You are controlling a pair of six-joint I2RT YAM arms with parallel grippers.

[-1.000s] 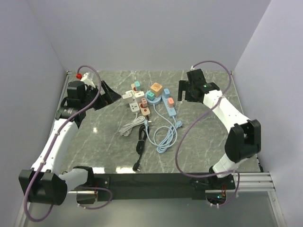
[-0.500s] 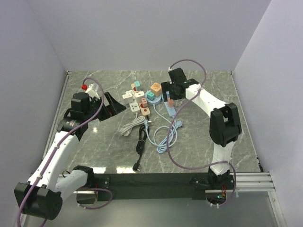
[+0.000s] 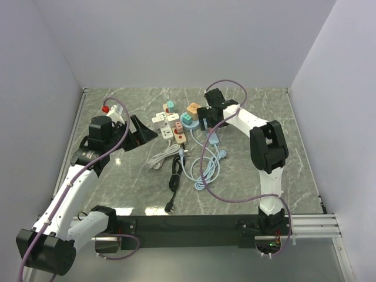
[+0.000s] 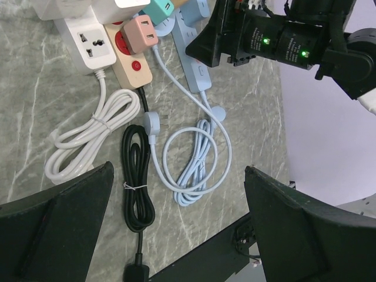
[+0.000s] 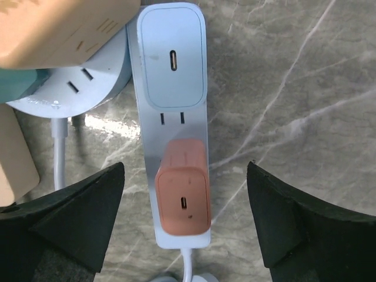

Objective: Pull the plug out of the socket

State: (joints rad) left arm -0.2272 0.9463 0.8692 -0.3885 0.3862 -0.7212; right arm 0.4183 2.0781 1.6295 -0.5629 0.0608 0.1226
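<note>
The right tool (image 5: 185,202) is hanging over a pale blue power strip (image 5: 170,132) that is lying on the grey marbled surface (image 3: 264,158). Its jaws are standing wide apart, one on each side of the strip, and neither is touching anything. An orange plug (image 5: 182,197) is sitting in the strip's socket at the cord end, directly between the two jaws. A light blue plug (image 5: 172,59) is sitting in the same strip at the far end, with one bare socket showing between the two plugs. Just beside the strip, a round blue socket hub (image 5: 88,82) is carrying a tan cube (image 5: 59,29) on top.

The left tool (image 4: 176,217) is hovering well apart from the strip, over the left part of the surface, and is pointing toward the cluster of strips. Its jaws are also spread wide and are gripping nothing. In the left wrist view, a white power strip (image 4: 91,44) is lying beside a tan strip with a pink plug (image 4: 141,34) in it. Three bundled cords are lying nearer the arm bases: a white cord (image 4: 94,135), a black cord (image 4: 138,182) and a pale blue cord (image 4: 194,158).
</note>
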